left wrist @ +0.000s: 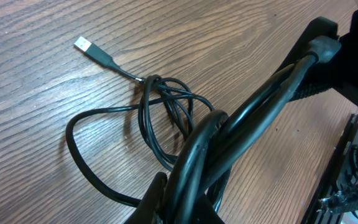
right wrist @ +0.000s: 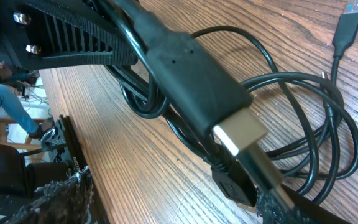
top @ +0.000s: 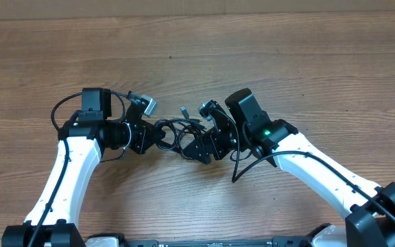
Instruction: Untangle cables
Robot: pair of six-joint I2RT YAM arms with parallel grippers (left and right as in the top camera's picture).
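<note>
if the arms are drawn apart, the knot in the thin black cables (top: 178, 128) could be tightened, since crossed loops are left lying on the brown wooden worktop (top: 300, 55) between them. the left tool (top: 149, 134) and right tool (top: 201, 143) are held low and angled inward, each apparently clamped on raised strands.

From overhead we looked straight down on the wooden surface (top: 197, 55), far enough back to hold the left arm (top: 74, 165) and right arm (top: 321, 171). Our left wrist view sat low and close, facing across the grain at the cables (left wrist: 156, 82). The right wrist view pressed nearer still, its foreground soft, and seemingly faced the opposite way. All three shared that tangle.
</note>
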